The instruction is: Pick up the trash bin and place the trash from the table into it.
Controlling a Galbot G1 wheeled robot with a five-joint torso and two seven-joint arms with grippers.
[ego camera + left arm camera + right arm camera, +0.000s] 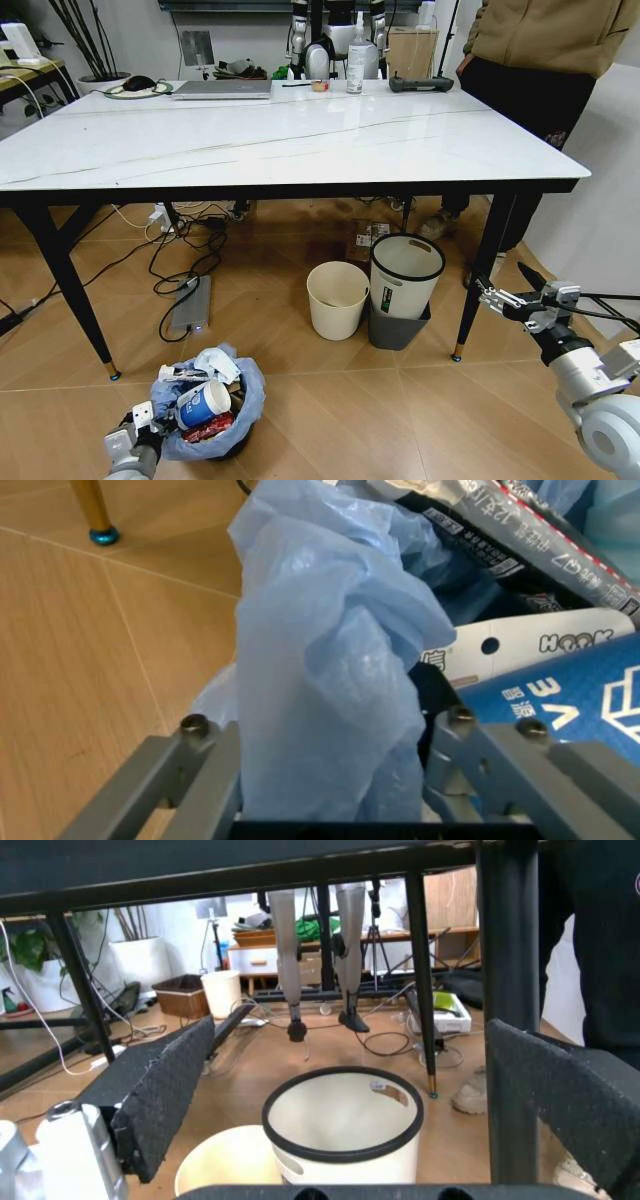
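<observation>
The left claw (140, 425) sits low at the near left of the head view, down by the floor, and its fingers (205, 769) are opening around a fold of the crinkly light-blue bag that billows over the rim of the trash bin (215, 420). In the left wrist view the grey fingers stand on either side of that bunched plastic. The trash bin stands on the wood-look floor in front of the bench (300, 140), beside the bench's near left leg. The trash (205, 400) fills it: a blue-and-white paper cup (203, 403) lies on top, something red just under it, and white packets and papers behind. The left wrist view shows printed packets and a white card piece pushed up against the cup's blue side.

The right claw (500, 297) hangs to the right, near the bench's front right leg and below the level of the top, its fingers spread apart and holding nothing. Its wrist view looks between the two dark pads under the bench at the white bin with a black rim (343, 1125) and the cream bin (225, 1170) beside it.

The glossy white benchtop carries a grey laptop (222, 89) and a white spray bottle (357, 55) along its far edge.
</observation>
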